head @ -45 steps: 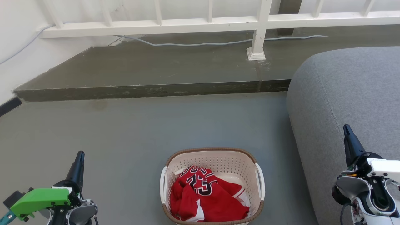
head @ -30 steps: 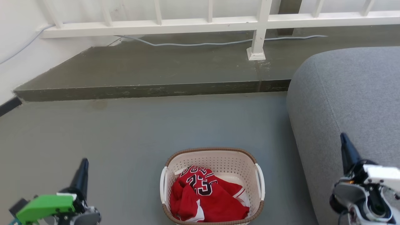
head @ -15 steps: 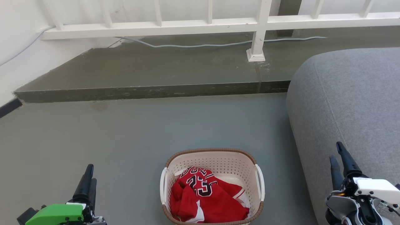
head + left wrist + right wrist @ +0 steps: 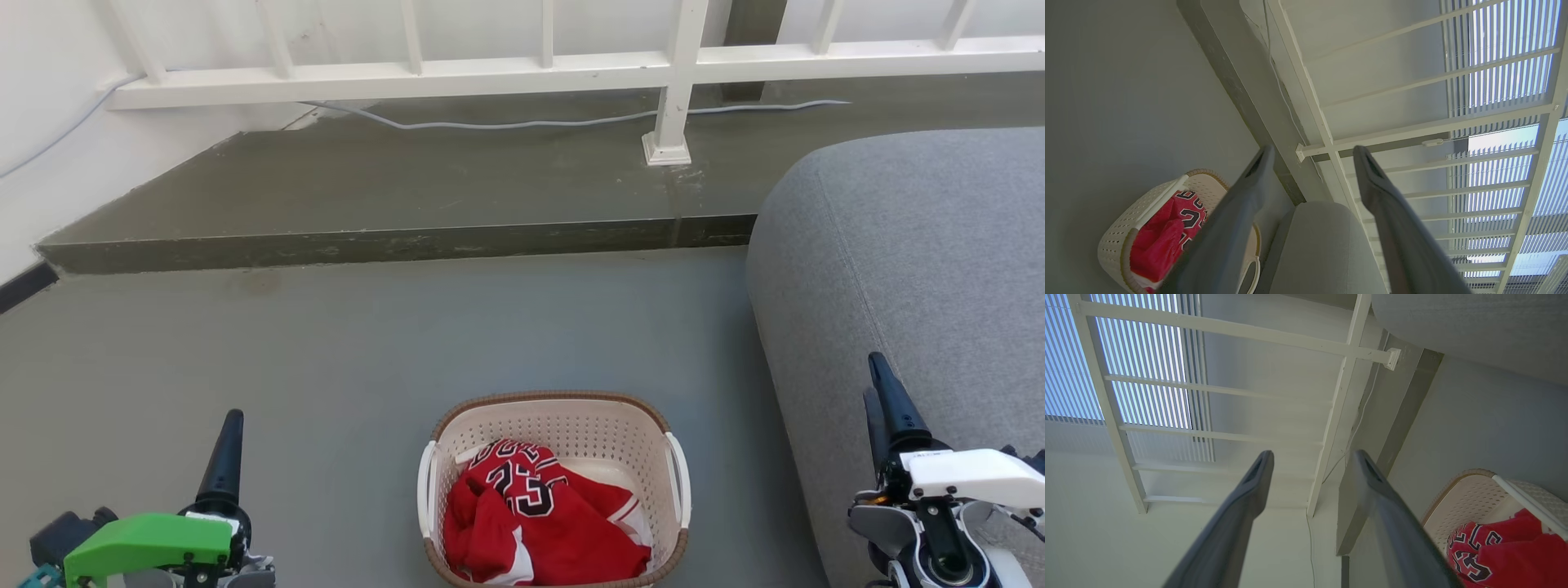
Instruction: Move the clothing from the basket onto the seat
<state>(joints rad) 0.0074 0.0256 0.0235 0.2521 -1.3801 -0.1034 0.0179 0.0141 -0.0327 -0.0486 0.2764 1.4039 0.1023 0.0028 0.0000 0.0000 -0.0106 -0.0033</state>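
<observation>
Your left gripper (image 4: pixel 1312 153) and right gripper (image 4: pixel 1312 455) have just spread open, empty and ready to reach. The clothes (image 4: pixel 535 523) lie in the basket (image 4: pixel 555 398) between them, with the seat (image 4: pixel 939 245) beside the right gripper.

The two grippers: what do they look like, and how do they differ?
Both have two long, dark, tapered fingers. The left gripper carries a bright green cover. The right gripper carries a white cover over a grey rounded body.

Downward head view, upward-tilted wrist views, common basket (image 4: pixel 571 426).
</observation>
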